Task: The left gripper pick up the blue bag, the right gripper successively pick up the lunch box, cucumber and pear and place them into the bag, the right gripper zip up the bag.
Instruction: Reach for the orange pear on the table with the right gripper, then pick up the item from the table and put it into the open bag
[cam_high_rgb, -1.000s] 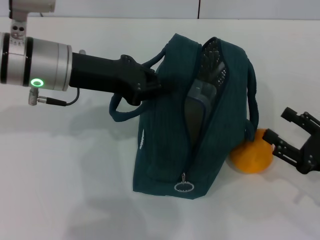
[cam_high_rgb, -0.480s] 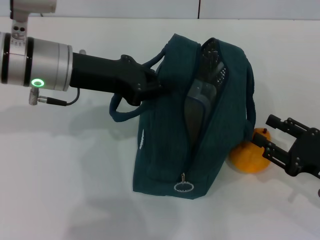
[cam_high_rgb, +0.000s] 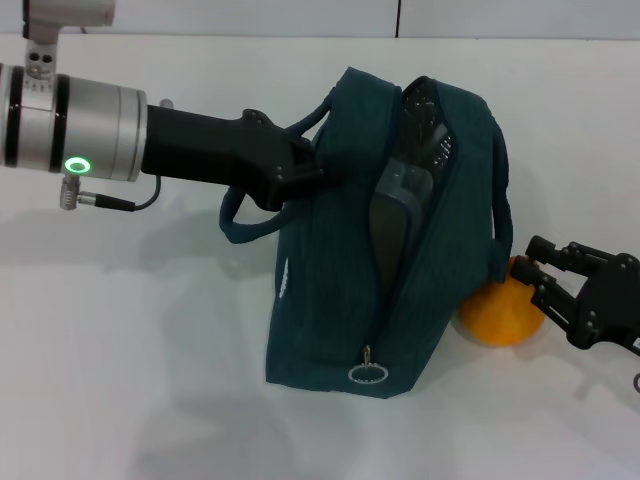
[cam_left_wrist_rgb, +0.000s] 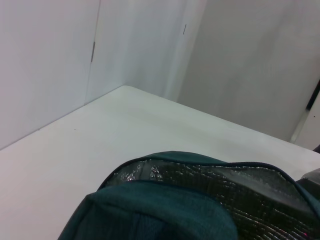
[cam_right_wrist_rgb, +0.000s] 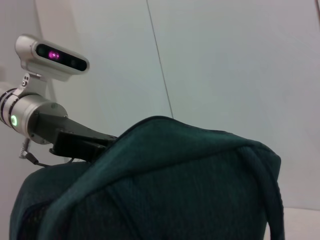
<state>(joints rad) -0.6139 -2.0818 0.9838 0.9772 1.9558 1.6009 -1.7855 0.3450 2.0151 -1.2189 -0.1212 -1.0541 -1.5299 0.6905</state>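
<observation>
A bare test lab, by the look — plain white counter (cam_high_rgb: 150, 330), blank white wall panels (cam_left_wrist_rgb: 150, 45) all round.

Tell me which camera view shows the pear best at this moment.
The head view: the pear lies on the table against the blue bag, with the open right gripper reaching it. Neither wrist view shows the pear; both have the bag across the lower part.

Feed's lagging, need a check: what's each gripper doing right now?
Left gripper: shut on the blue bag, holding its side near the handle.
Right gripper: open, fingers either side of the pear, not yet closed on it.
</observation>
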